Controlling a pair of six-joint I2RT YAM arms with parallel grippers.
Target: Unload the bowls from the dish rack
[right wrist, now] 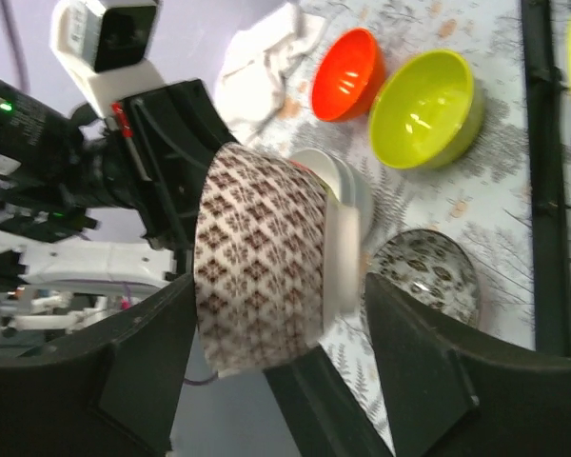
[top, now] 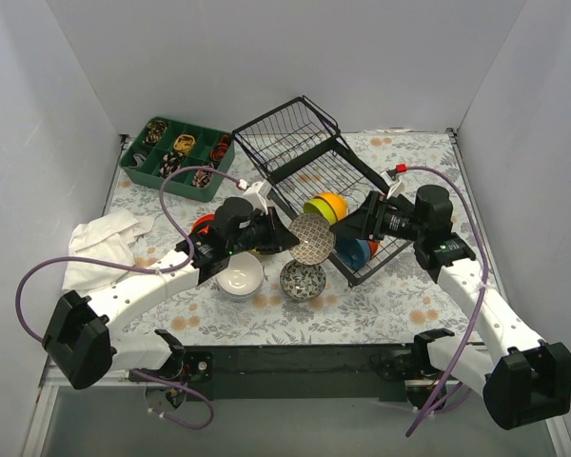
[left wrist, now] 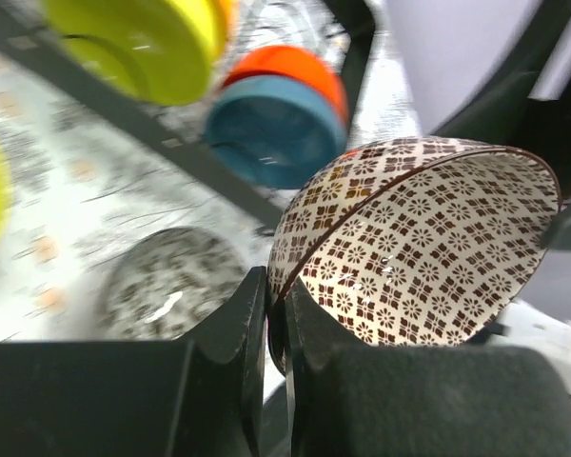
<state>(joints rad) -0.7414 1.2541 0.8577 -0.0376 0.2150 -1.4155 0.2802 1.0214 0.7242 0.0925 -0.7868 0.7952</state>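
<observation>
The black wire dish rack (top: 300, 157) stands at the back centre. It holds a yellow bowl (top: 325, 205) and a blue bowl (top: 353, 253), which also show in the left wrist view as the yellow bowl (left wrist: 143, 43) and the blue bowl (left wrist: 271, 129), with an orange bowl (left wrist: 290, 62) behind. My left gripper (top: 287, 236) (left wrist: 276, 305) is shut on the rim of a brown-and-white patterned bowl (top: 312, 238) (left wrist: 409, 248), held tilted above the table. My right gripper (top: 347, 228) (right wrist: 276, 290) is open, with the patterned bowl (right wrist: 257, 257) between its fingers in view.
On the floral table lie a white bowl (top: 240, 276), a grey patterned bowl (top: 303, 280), a red bowl (right wrist: 343, 74) and a lime bowl (right wrist: 423, 95). A green compartment tray (top: 176, 157) stands back left. A white cloth (top: 100, 243) lies at the left.
</observation>
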